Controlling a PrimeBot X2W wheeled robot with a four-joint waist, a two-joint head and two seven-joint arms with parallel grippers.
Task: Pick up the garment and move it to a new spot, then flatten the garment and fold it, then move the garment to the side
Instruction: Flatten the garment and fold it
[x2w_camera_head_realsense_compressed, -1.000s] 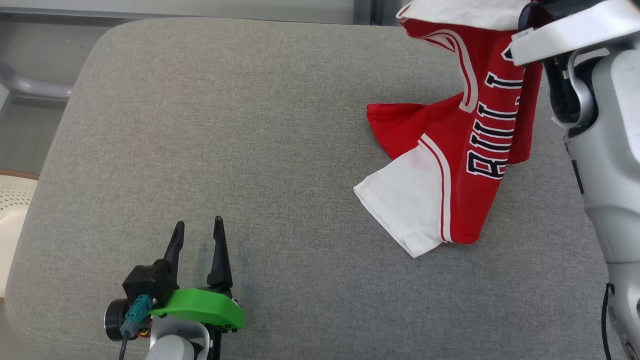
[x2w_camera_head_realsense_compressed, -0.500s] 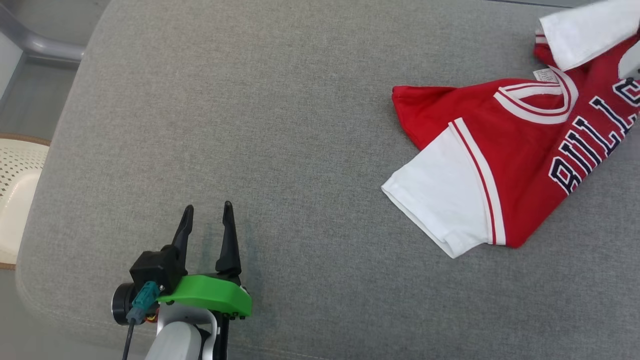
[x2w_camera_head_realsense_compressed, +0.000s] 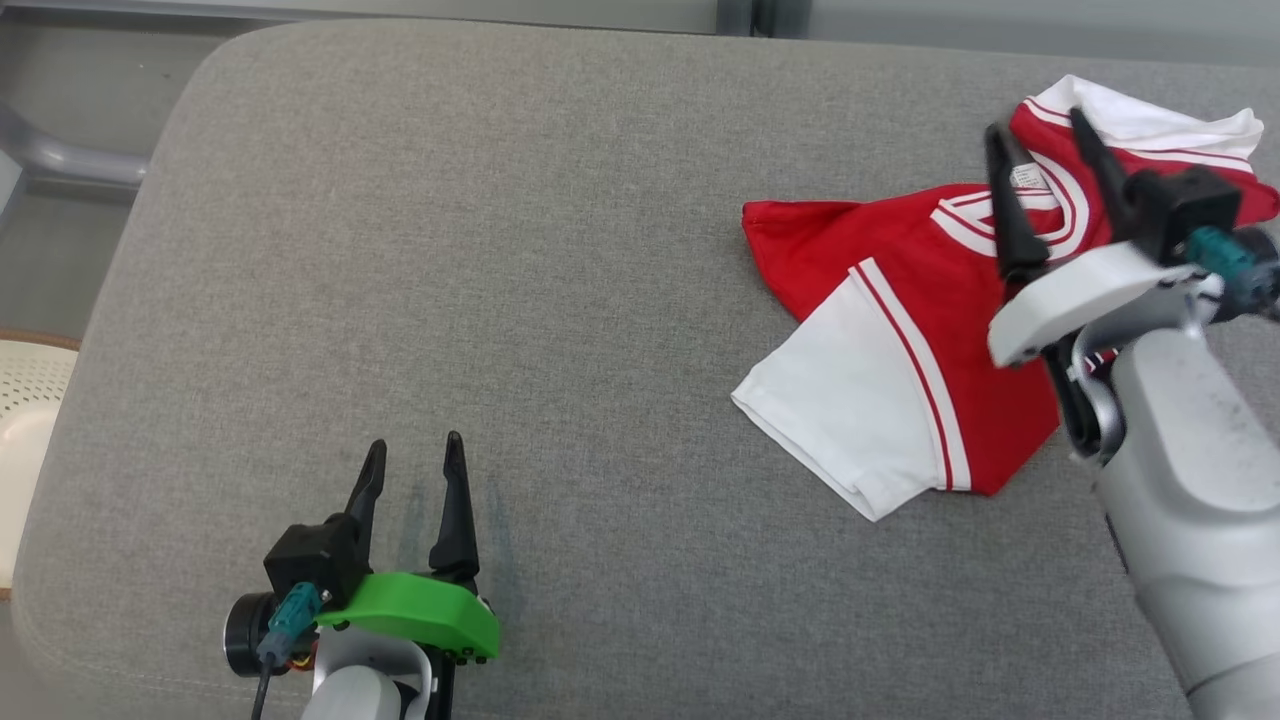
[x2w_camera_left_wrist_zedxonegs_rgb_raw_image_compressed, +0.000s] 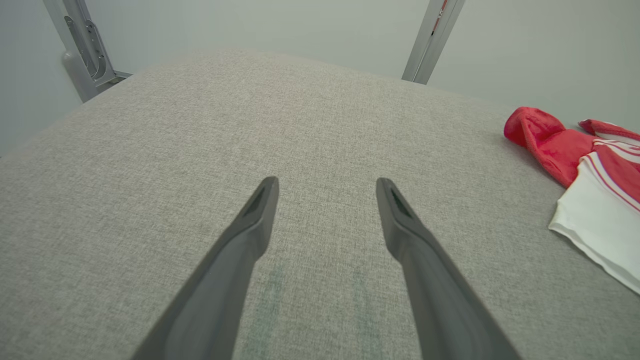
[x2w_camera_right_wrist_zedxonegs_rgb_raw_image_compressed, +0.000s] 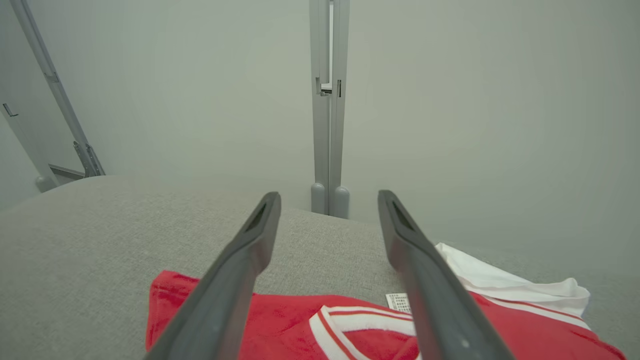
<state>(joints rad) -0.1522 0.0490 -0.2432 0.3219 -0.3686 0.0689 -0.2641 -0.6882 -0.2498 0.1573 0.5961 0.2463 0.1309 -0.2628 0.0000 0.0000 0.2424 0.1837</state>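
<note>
Fabric of a grey weave covers the bench (x2w_camera_head_realsense_compressed: 560, 250), a padded slab with rounded corners, and faint greenish streaks (x2w_camera_head_realsense_compressed: 410, 520) mark it near the front. Pale grey-green walls stand behind it, with a metal post (x2w_camera_right_wrist_zedxonegs_rgb_raw_image_compressed: 328, 110) upright at the far edge and a grey tube (x2w_camera_head_realsense_compressed: 60, 160) off the left corner. A cream perforated object (x2w_camera_head_realsense_compressed: 30, 400) sits beside the bench on the left.

The garment (x2w_camera_head_realsense_compressed: 900, 300) lies rumpled on the far right part of the bench, one white sleeve spread flat toward the front and the striped collar facing up. The right tool (x2w_camera_head_realsense_compressed: 1035, 121) hangs over the collar, fingers spread and empty. The left tool (x2w_camera_head_realsense_compressed: 415, 441) sits low at the front left, well apart from the garment, fingers likewise spread and holding nothing.
</note>
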